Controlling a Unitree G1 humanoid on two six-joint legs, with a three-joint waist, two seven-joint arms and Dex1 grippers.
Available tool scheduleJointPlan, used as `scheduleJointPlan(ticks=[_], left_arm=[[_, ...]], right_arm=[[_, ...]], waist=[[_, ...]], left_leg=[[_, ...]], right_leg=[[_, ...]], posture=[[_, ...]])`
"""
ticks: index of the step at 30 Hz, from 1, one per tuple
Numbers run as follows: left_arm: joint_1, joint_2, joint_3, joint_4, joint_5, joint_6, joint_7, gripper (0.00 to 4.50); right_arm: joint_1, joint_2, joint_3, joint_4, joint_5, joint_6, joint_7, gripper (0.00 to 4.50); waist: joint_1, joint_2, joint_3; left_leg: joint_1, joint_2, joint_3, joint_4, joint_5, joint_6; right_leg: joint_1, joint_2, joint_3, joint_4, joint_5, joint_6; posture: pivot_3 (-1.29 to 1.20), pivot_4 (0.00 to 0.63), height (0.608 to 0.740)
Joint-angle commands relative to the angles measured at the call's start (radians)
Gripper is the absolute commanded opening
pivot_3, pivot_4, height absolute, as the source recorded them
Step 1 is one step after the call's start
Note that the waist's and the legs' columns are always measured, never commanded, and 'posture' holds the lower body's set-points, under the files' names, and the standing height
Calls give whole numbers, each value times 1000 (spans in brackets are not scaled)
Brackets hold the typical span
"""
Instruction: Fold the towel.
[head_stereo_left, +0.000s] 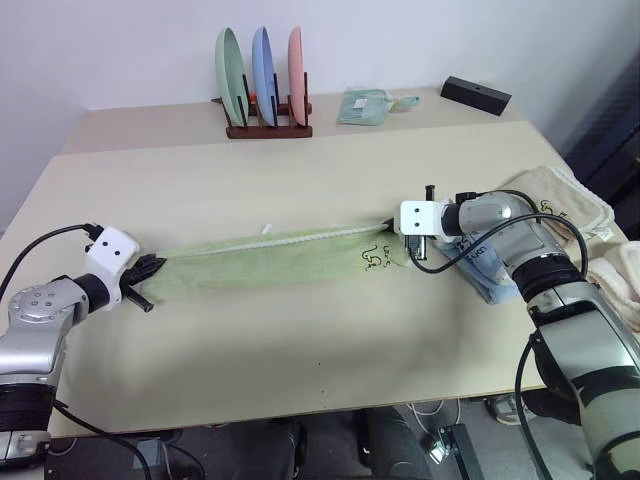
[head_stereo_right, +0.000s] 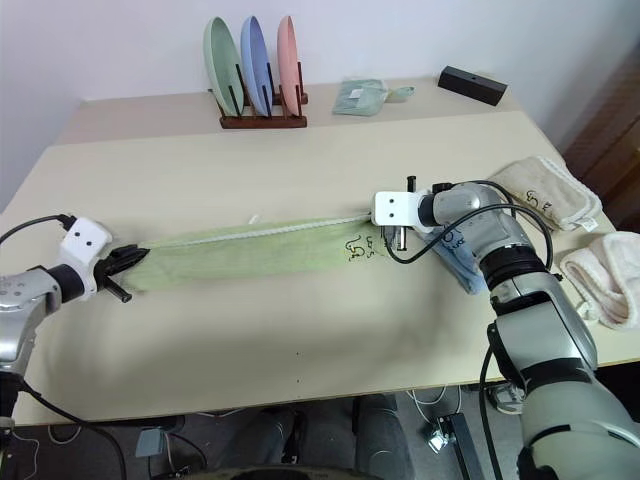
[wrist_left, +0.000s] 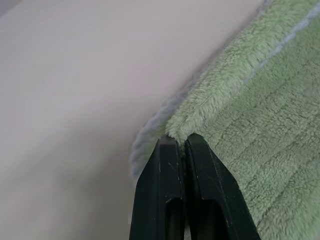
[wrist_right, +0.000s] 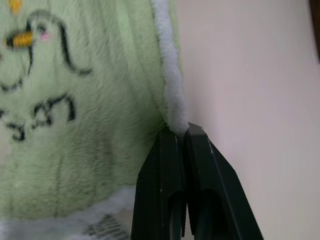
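Observation:
The towel (head_stereo_left: 270, 262) is a long light green strip with a whitish scalloped edge, stretched across the middle of the table (head_stereo_left: 300, 180). A dark embroidered mark (head_stereo_left: 378, 257) sits near its right end. My left gripper (head_stereo_left: 150, 268) is shut on the towel's left end; the left wrist view shows its fingertips (wrist_left: 170, 150) pinching a green fold (wrist_left: 250, 110). At the right end my right gripper (head_stereo_left: 392, 227) is shut on the white-edged corner, and the right wrist view shows its fingertips (wrist_right: 172, 142) clamped on the edging (wrist_right: 170, 75).
A rack with three upright plates (head_stereo_left: 265, 70) stands at the back of the table. Near it lie a small folded green cloth (head_stereo_left: 365, 105) and a black box (head_stereo_left: 476, 95). A beige towel (head_stereo_left: 560, 200) and a light blue towel (head_stereo_left: 485, 265) lie at the right edge.

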Motion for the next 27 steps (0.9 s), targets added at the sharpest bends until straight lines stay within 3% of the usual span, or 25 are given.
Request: scheduleJointPlan(ticks=[1, 15, 17, 20, 25, 27], left_arm=[[-19, 6, 22, 32, 15, -23, 27, 0], [-78, -28, 26, 81, -14, -17, 24, 0], [-92, -35, 27, 88, -22, 0, 23, 647], [-101, -38, 26, 90, -35, 8, 11, 1870], [-103, -34, 48, 97, -15, -8, 70, 4317], [-91, -36, 82, 88, -25, -16, 108, 4500]], right_arm=[[-52, -3, -23, 55, -26, -38, -47, 22], [-65, -4, -30, 106, -54, -69, -89, 22], [-64, -2, -34, 105, -47, -60, -83, 0], [-63, 0, -44, 101, -29, -39, -63, 857], [-61, -32, -65, 67, -46, -28, -97, 3220], [-51, -64, -79, 32, -53, -26, -117, 4290]], waist=[[0, 0, 0], [2, 0, 0], [1, 0, 0], [1, 0, 0], [1, 0, 0], [2, 0, 0]], left_leg=[[0, 0, 0, 0, 0, 0], [0, 0, 0, 1, 0, 0], [0, 0, 0, 1, 0, 0], [0, 0, 0, 1, 0, 0], [0, 0, 0, 1, 0, 0], [0, 0, 0, 1, 0, 0]], right_leg=[[0, 0, 0, 0, 0, 0], [0, 1, 0, 1, 0, 0], [0, 1, 0, 1, 0, 0], [0, 1, 0, 1, 0, 0], [0, 1, 0, 1, 0, 0], [-1, 1, 0, 1, 0, 0]], posture=[[0, 150, 733], [0, 150, 733], [0, 150, 733], [0, 150, 733], [0, 150, 733], [0, 150, 733]])
